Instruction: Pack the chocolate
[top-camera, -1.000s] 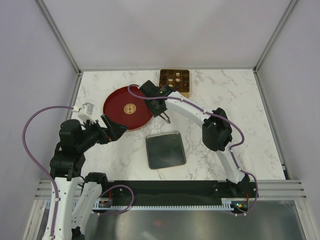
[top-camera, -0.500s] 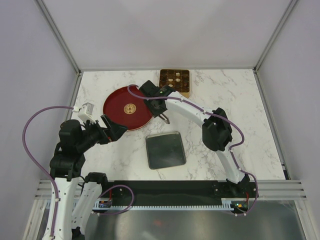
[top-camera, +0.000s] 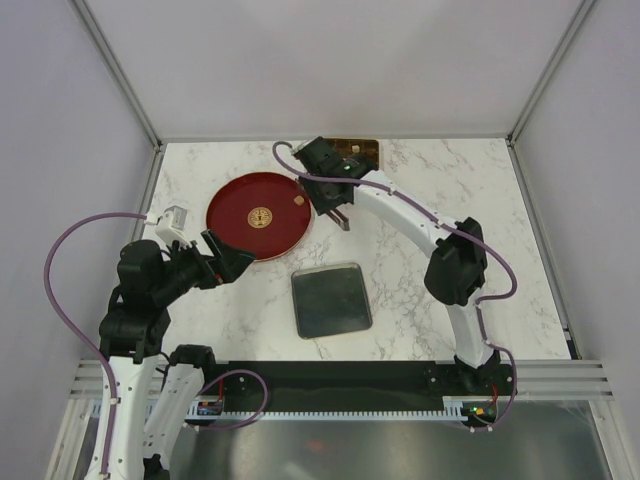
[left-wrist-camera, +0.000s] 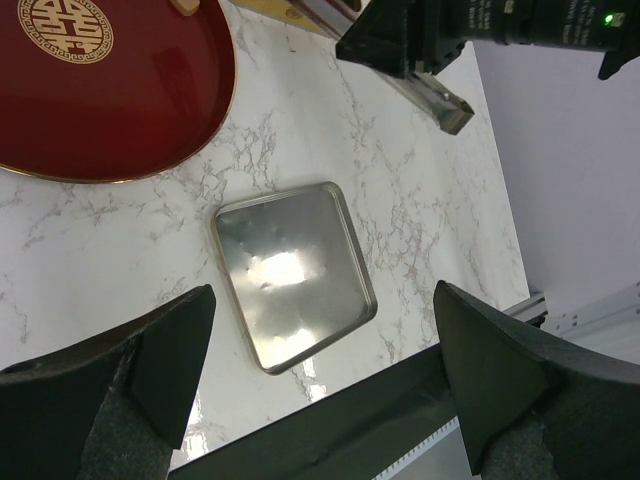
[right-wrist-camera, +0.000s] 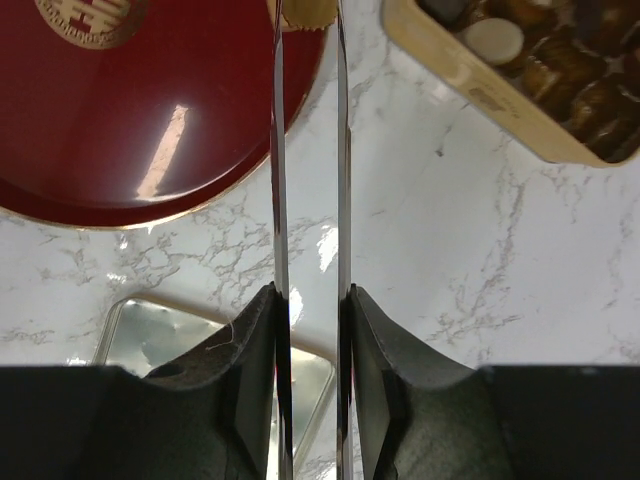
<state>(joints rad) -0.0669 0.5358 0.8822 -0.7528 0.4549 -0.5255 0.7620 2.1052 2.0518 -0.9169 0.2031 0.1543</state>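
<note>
One light-brown chocolate (top-camera: 297, 199) lies on the right rim of the red dish (top-camera: 245, 235); the left wrist view shows it (left-wrist-camera: 185, 5) lying loose there. More chocolate pieces (right-wrist-camera: 495, 40) fill the gold tin (top-camera: 362, 148), which the right arm partly covers. My right gripper (top-camera: 325, 206) hangs over the marble between dish and tin. Its black fingers hold a pair of thin metal tongs. My left gripper (top-camera: 222, 255) is wide open and empty, high above the table by the dish's near-left edge.
A flat silver square lid (top-camera: 331, 300) lies on the marble in front of the dish, and shows between the left fingers (left-wrist-camera: 292, 272). White walls and metal posts close in the table on three sides.
The right arm has swung back and to the right, off the dish's right edge and toward the tin. That uncovered the light-brown piece on the dish. The left arm has not moved.
</note>
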